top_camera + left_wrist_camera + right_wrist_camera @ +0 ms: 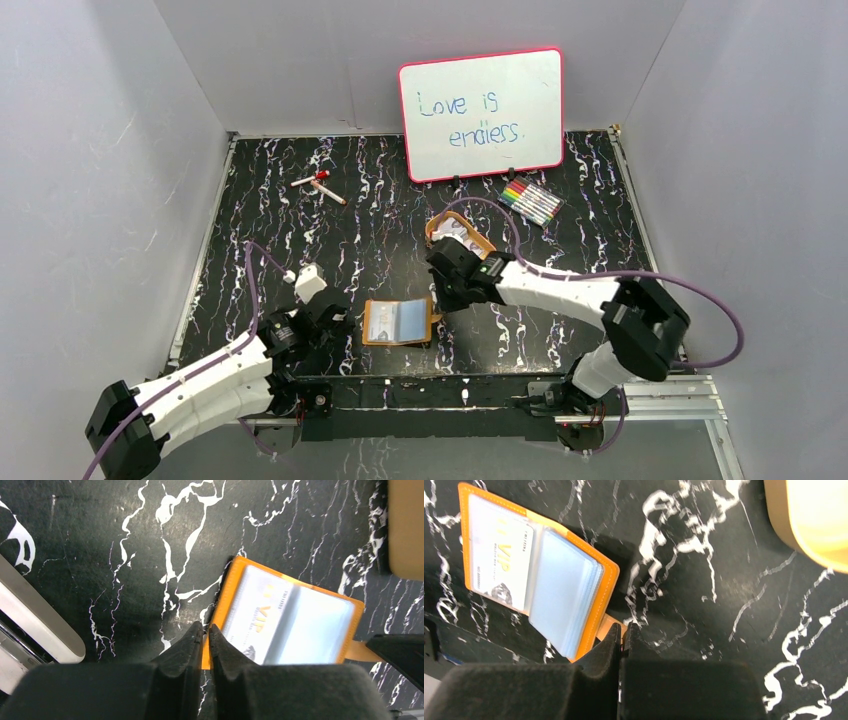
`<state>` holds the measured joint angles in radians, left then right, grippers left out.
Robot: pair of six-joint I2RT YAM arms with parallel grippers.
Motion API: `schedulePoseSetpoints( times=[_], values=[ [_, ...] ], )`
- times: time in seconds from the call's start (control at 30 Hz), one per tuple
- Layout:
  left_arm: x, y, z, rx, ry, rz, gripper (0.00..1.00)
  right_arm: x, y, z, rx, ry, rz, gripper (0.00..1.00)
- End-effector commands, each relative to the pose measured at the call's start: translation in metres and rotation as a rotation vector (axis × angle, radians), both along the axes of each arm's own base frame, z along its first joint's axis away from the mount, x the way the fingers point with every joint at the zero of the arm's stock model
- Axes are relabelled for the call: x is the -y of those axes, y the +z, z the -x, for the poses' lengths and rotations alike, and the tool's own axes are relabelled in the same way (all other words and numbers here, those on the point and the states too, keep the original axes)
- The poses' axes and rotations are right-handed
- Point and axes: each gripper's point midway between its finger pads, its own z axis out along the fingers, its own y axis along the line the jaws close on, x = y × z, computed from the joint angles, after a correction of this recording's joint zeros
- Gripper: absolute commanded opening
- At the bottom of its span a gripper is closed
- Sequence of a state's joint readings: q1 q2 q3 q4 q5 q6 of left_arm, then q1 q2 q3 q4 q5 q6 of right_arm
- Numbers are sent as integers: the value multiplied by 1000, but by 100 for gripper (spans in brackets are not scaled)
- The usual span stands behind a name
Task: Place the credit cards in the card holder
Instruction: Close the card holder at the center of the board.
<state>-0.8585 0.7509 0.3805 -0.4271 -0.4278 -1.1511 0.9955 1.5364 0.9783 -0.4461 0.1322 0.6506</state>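
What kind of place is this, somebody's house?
Probably a robot testing booth, not a house: plain grey walls box in a marbled table, a left arm and a right arm are bolted to its near edge, and a whiteboard stands at the back.

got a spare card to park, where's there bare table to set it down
Bare: the middle back, between the red pen and the tray; the left strip beside the wall; the near-right patch beside the right forearm. Crowded: around the card holder, with the left gripper and right gripper at its ends and the tray close behind.
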Motion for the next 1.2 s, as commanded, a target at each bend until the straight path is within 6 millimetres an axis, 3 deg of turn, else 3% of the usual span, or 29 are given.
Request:
schedulePoseSetpoints(
  times=[0.0, 0.33, 0.4, 0.5, 0.73, 0.93, 1.17],
  values=[
    [-3, -17, 9, -48, -6, -9, 15, 7, 5, 9, 24, 3, -78, 0],
    [32, -28, 15, -72, -122, 124, 47, -3, 45, 11, 104, 50, -269, 0],
    [37, -30, 16, -80, -141, 145, 50, -4, 53, 12, 122, 53, -314, 0],
    [36, -31, 16, -90, -126, 140, 50, -14, 66, 11, 143, 63, -395, 0],
    [29, -26, 13, -60, -112, 120, 49, -59, 78, 14, 62, 158, -515, 0],
    [22, -34, 19, -91, -109, 86, 39, -88, 70, 18, 2, 200, -546, 0],
    [12, -29, 16, -71, -63, 65, 28, -111, 58, 50, -61, 334, -539, 0]
  ],
)
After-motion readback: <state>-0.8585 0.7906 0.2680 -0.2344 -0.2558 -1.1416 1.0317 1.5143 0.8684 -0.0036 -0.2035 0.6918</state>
